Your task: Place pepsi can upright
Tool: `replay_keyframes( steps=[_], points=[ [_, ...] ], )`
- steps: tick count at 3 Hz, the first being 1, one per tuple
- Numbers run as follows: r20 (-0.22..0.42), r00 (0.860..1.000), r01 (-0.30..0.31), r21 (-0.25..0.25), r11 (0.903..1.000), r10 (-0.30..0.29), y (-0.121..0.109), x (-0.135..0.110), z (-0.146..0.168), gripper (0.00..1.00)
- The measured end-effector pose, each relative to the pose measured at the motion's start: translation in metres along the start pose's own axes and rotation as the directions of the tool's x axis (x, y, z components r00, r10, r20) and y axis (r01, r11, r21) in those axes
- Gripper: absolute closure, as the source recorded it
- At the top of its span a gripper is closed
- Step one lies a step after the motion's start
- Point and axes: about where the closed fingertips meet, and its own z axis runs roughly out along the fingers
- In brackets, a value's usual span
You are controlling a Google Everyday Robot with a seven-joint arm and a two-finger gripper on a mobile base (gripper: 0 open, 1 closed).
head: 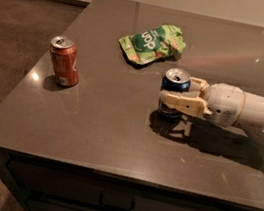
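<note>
The pepsi can (pixel 174 82) is dark blue with a silver top. It stands upright near the middle of the dark table (pixel 106 133), with its base at or just above the surface. My gripper (pixel 177 91) reaches in from the right and is opening around the can. One cream finger (pixel 180 104) crosses the can's front and the other sits behind it. The lower front of the can is partly hidden by the near finger.
A red-orange can (pixel 64 61) stands upright near the table's left edge. A crumpled green snack bag (pixel 152 42) lies behind the pepsi can. The table's front edge runs above dark drawers (pixel 114 203). My white arm (pixel 243 108) extends to the right.
</note>
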Motion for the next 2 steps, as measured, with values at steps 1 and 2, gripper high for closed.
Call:
replay_keyframes(
  steps=[1, 2],
  points=[
    [0.063, 0.998, 0.014, -0.015, 0.9998, -0.013, -0.0012, 0.0026, -0.0028, 0.37],
    [0.066, 0.998, 0.018, -0.019, 0.9997, -0.016, -0.0006, 0.0024, -0.0009, 0.15]
  ],
)
